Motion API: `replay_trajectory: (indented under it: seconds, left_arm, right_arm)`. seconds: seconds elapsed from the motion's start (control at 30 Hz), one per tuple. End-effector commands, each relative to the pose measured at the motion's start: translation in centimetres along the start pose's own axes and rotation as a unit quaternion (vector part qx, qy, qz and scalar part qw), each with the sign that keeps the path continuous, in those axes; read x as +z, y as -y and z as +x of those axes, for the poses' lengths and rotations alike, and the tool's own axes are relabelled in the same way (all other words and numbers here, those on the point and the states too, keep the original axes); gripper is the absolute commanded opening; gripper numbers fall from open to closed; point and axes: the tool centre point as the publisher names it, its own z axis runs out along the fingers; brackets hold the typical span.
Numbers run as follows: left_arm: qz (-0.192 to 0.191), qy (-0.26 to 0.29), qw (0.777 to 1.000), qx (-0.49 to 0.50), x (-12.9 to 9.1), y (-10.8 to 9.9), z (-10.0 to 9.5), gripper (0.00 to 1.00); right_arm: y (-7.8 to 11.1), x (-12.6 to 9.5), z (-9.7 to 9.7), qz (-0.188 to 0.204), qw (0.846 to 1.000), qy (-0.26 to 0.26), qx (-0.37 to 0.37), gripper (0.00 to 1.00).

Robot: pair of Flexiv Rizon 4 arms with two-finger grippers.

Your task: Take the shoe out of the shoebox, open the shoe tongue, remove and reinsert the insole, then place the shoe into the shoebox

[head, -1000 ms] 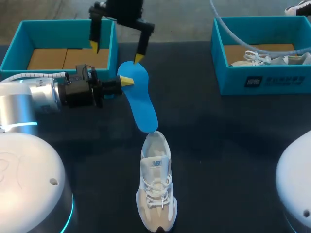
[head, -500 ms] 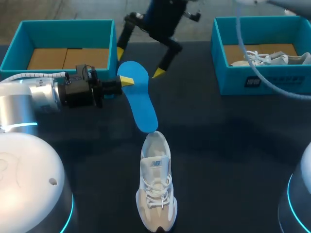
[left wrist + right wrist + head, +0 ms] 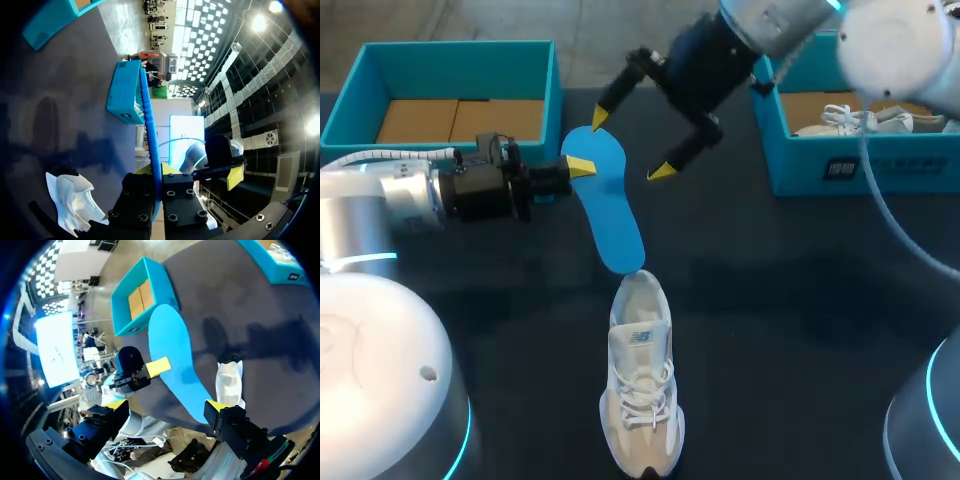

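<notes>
My left gripper (image 3: 582,168) is shut on the edge of a blue insole (image 3: 610,215), holding it over the dark table. The insole's near end is clear of, and in the head view only lines up with, the heel of a white sneaker (image 3: 642,385) that stands upright on the table. In the left wrist view the insole (image 3: 150,135) runs edge-on out from between my fingers, with the sneaker (image 3: 72,200) beside it. My right gripper (image 3: 631,143) hangs open above the insole's far end, one yellow tip on either side. The right wrist view shows the insole (image 3: 172,350) ahead of the open right gripper (image 3: 167,405), and the sneaker (image 3: 229,382) beyond.
A teal shoebox (image 3: 360,100) with a bare cardboard floor stands at the back left. A second teal shoebox (image 3: 840,170) at the back right holds another white shoe (image 3: 850,122). My right arm reaches in from the back right, over that box's corner.
My right gripper has swung from above the left shoebox rightward and turned, staying open, and now hangs over the insole's far end. The left arm, insole and sneaker have not moved.
</notes>
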Motion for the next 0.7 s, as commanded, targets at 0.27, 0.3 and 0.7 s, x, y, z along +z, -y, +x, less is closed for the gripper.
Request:
replay_trajectory:
  seconds: [0.27,0.3,0.7]
  left_arm:
    - [0.0,0.001,1.0,0.0,-0.1,-0.1,0.0,0.0]
    - [0.0,0.001,1.0,0.0,-0.1,-0.1,0.0,0.0]
    - [0.0,0.001,1.0,0.0,-0.1,-0.1,0.0,0.0]
  right_arm:
    - [-0.9,0.5,-2.3,-0.022,0.973,-0.222,-0.053,1.0]
    - [-1.1,0.5,-2.5,-0.021,0.974,-0.221,-0.051,1.0]
    - [-2.9,-0.2,-3.4,-0.005,0.968,-0.239,-0.074,1.0]
